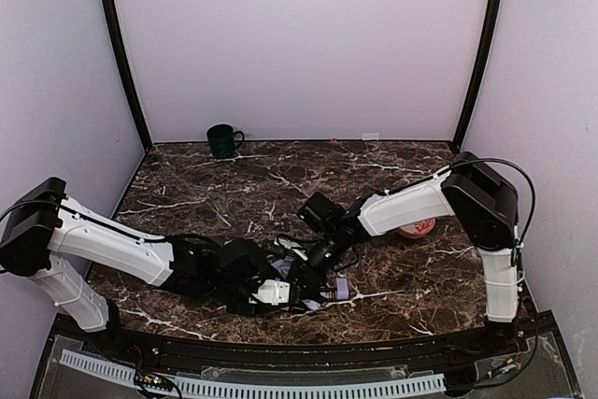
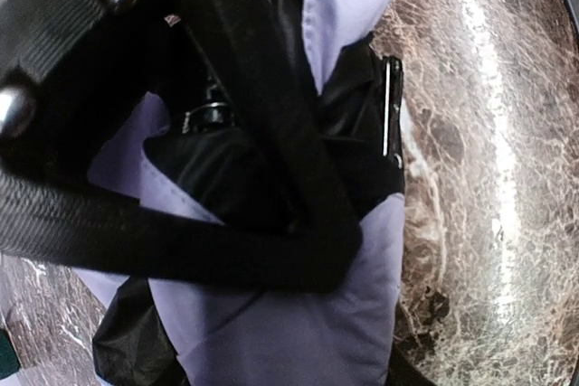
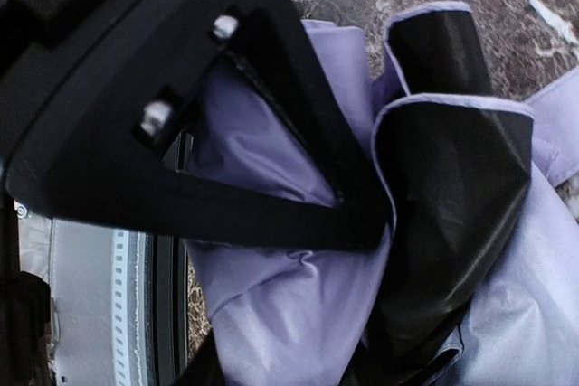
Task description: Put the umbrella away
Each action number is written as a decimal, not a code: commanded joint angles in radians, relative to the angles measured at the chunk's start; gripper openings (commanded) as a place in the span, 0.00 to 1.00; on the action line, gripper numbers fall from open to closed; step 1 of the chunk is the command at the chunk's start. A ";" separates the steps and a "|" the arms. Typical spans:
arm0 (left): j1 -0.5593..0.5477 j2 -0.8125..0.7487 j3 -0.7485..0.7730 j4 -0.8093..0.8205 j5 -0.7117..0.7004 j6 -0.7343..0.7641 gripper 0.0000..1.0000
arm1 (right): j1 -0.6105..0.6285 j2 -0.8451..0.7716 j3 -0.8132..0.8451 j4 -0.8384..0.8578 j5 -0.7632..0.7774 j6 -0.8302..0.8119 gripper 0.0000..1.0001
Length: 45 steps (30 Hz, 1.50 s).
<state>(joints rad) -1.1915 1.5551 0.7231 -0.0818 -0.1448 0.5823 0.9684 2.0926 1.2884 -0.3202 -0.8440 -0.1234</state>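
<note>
Lying near the front of the table [image 1: 187,203], about in the middle, the umbrella [image 2: 289,332] is a soft, crumpled heap, not a neat roll. Its cloth is pale purple on one side and black on the other, and both sides show in the folds.

The left claw [image 2: 336,255] comes in from the left and the right claw [image 3: 371,223] comes in from the right. The heap sits between them and touches both. On each claw the two fingers are partly open, with a gap between the tips.

A thin dark strip [image 2: 389,106] with a shiny edge runs along the black cloth in the left wrist view.

From above, the claws and the ends of the left arm [image 1: 112,245] and the right arm [image 1: 411,203] lie over most of the heap. Only small pale bits peek out around them.

A red bowl [image 1: 418,228] sits off to the right. It is partly hidden behind the right arm and is apart from the umbrella. A dark green mug [image 1: 222,140] stands at the back left, close to the wall and well apart from everything else.

From above, the heap looks longer from left to right than from front to back. The stick is hidden under cloth and claws, so I cannot tell which way the umbrella points.
</note>
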 commanded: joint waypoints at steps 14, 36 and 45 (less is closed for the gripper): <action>0.039 0.185 0.109 -0.410 0.414 -0.156 0.13 | -0.235 -0.549 -0.356 0.237 0.294 0.298 0.66; 0.237 0.480 0.348 -0.662 0.765 -0.184 0.06 | 0.579 -0.582 -0.423 0.298 1.263 -0.272 0.64; 0.240 0.501 0.345 -0.665 0.772 -0.188 0.04 | 0.494 -0.328 -0.410 0.338 1.391 -0.334 0.76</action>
<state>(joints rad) -0.9356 1.9430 1.1503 -0.5751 0.7338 0.4061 1.5043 1.7069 0.8467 0.0380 0.4740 -0.4370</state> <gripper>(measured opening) 0.300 0.754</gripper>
